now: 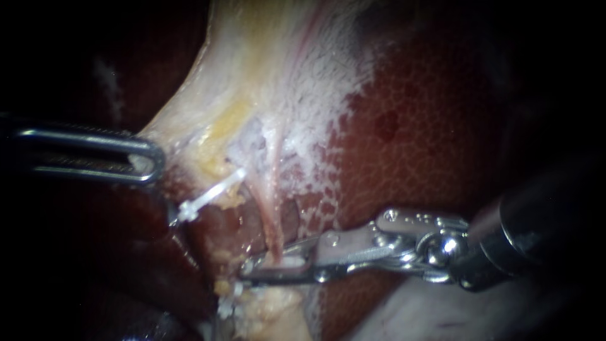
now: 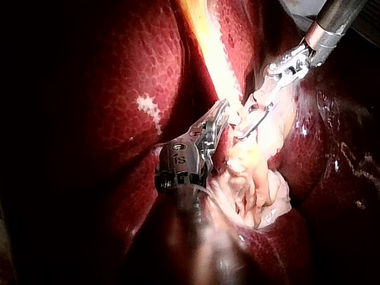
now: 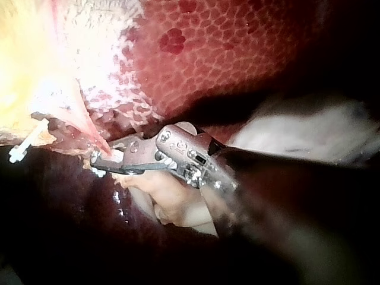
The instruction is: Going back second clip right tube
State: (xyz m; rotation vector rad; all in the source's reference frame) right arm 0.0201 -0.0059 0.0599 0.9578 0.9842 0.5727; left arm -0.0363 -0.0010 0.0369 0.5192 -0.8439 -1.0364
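Right instrument (image 1: 255,268) has its jaws a little spread, straddling the right tube (image 1: 273,218) low down, with a white clip (image 1: 287,259) on the tube sitting between them. Left instrument (image 1: 146,161) has its jaws pinching the pale tissue (image 1: 189,126) next to the liver (image 1: 410,145)

Dark red liver (image 1: 429,126) netted with fine pale lines; cream-and-yellow gallbladder (image 1: 252,76); pink-streaked tube (image 1: 273,208); white clips (image 1: 205,201).
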